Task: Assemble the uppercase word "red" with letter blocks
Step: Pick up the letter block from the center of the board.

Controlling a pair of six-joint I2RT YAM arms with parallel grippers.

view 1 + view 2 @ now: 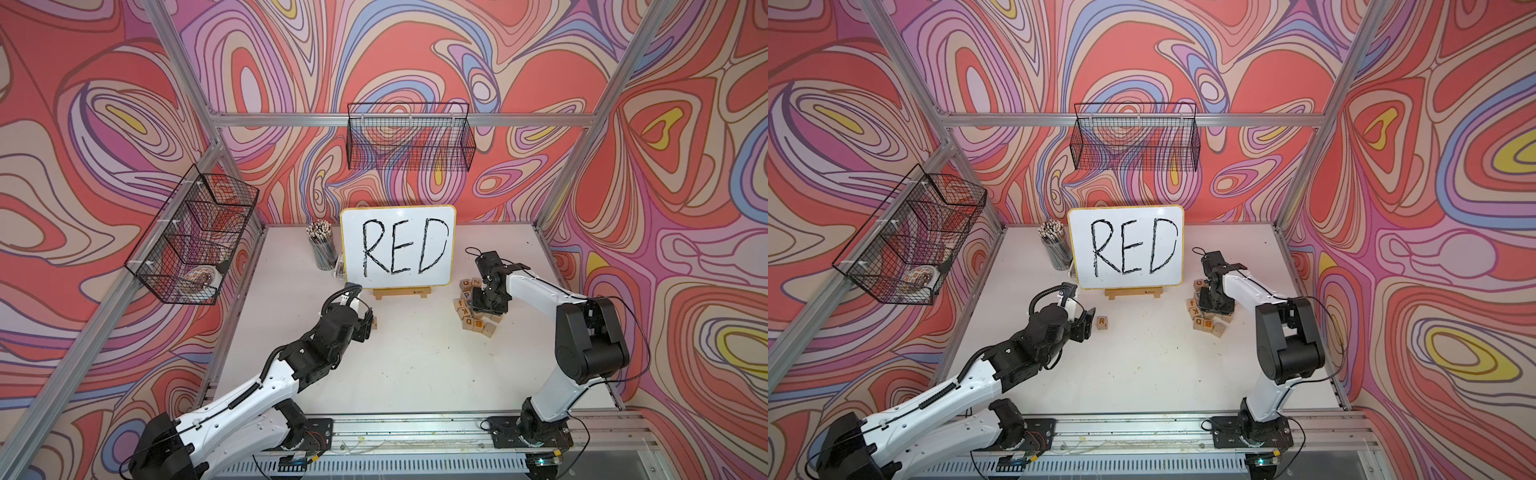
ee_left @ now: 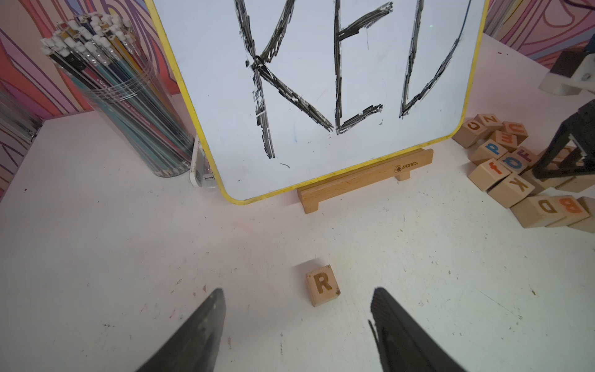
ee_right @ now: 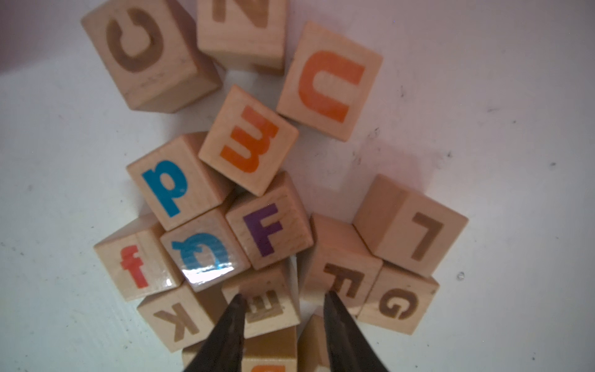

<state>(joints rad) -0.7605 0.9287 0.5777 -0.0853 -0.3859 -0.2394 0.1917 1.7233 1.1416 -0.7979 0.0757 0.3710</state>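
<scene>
The R block (image 2: 323, 285) lies alone on the white table (image 1: 415, 365), just past my left gripper (image 2: 297, 290), whose fingers stand wide apart with nothing between them. In both top views that gripper (image 1: 1088, 328) sits left of the R block (image 1: 1102, 322). My right gripper (image 3: 284, 294) is down in the pile of letter blocks (image 1: 478, 303). Its narrowly parted jaws straddle the E block (image 3: 270, 309), and I cannot tell whether they touch it. The D block (image 2: 547, 206) lies at the pile's near edge beside a B block (image 2: 571, 204).
A yellow-rimmed whiteboard (image 1: 399, 249) with handwritten RED stands on a wooden stand (image 1: 401, 293) at the back. A clear cup of pencils (image 1: 323, 249) is to its left. Wire baskets hang on the left wall (image 1: 191, 237) and the back wall (image 1: 409, 137).
</scene>
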